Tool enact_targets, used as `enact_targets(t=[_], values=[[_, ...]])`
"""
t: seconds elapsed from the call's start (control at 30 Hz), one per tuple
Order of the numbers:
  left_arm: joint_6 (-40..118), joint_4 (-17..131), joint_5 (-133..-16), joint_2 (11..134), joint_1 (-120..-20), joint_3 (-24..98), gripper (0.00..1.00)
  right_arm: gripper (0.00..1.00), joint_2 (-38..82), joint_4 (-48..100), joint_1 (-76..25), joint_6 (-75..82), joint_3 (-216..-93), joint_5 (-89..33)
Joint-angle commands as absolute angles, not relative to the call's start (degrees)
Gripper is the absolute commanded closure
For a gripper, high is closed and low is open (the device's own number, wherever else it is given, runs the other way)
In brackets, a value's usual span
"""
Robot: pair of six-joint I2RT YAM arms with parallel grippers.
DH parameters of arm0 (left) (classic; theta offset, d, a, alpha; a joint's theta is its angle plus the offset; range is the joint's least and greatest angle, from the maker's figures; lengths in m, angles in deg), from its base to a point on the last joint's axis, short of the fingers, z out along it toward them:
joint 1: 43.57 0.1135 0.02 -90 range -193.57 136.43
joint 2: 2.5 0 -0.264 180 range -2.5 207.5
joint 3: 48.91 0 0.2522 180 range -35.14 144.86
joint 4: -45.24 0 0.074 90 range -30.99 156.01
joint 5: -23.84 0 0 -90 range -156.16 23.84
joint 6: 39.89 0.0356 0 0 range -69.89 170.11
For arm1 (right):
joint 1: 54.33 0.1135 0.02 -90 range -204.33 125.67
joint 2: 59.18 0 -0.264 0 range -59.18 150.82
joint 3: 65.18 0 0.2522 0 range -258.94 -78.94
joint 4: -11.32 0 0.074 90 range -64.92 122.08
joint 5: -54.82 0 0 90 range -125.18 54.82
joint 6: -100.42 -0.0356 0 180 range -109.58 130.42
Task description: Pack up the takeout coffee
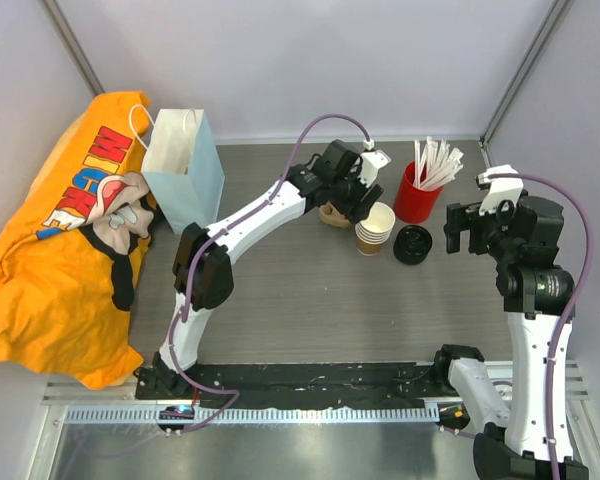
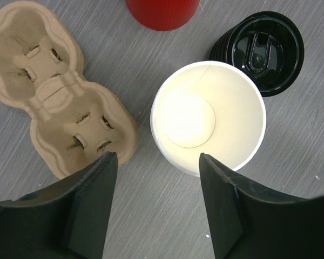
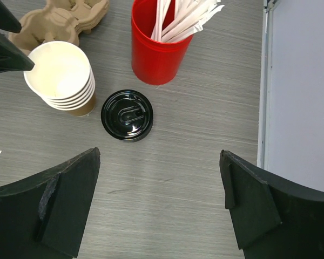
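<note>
The takeout coffee is out of view in every frame. A stack of lidless brown cups (image 1: 376,228) with white insides (image 2: 208,116) stands mid-table, with a stack of black lids (image 1: 413,244) just right of it. My left gripper (image 1: 365,195) hovers over the cup stack, open; in the left wrist view (image 2: 156,157) part of the top cup lies between its fingers, and the right fingertip sits near the top cup's rim. My right gripper (image 1: 460,228) hangs open to the right of the lids (image 3: 127,115), nothing between its fingers (image 3: 160,155).
A pulp cup carrier (image 2: 54,91) lies left of the cups. A red cup of wrapped straws (image 1: 417,192) stands behind the lids. A light blue paper bag (image 1: 185,168) stands at back left beside an orange printed cloth (image 1: 60,240). A wall panel (image 3: 297,97) borders the right.
</note>
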State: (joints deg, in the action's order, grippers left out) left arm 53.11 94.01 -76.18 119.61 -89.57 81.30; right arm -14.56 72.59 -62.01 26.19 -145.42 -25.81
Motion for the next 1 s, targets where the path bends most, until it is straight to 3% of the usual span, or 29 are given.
enact_targets(t=[0.0, 0.13, 0.53, 0.8, 0.97], values=[[52.57, 92.41, -75.74, 119.67, -89.45, 82.54, 0.38, 0.04, -15.41, 69.82, -62.5, 25.01, -144.95, -22.79], [51.96, 92.4, -76.44, 120.46, -89.45, 83.42, 0.51, 0.05, -15.59, 69.73, -62.59, 25.1, -144.68, -22.52], [51.78, 93.37, -76.62, 121.87, -90.06, 84.91, 0.53, 0.05, -16.21, 69.82, -62.68, 24.92, -144.51, -20.94], [51.78, 95.56, -76.71, 123.54, -90.5, 87.64, 0.72, 0.05, -16.64, 69.73, -62.68, 24.83, -144.51, -20.5], [51.87, 96.27, -76.71, 123.89, -90.68, 88.6, 0.78, 0.05, -16.82, 70.0, -62.68, 24.74, -144.94, -20.06]])
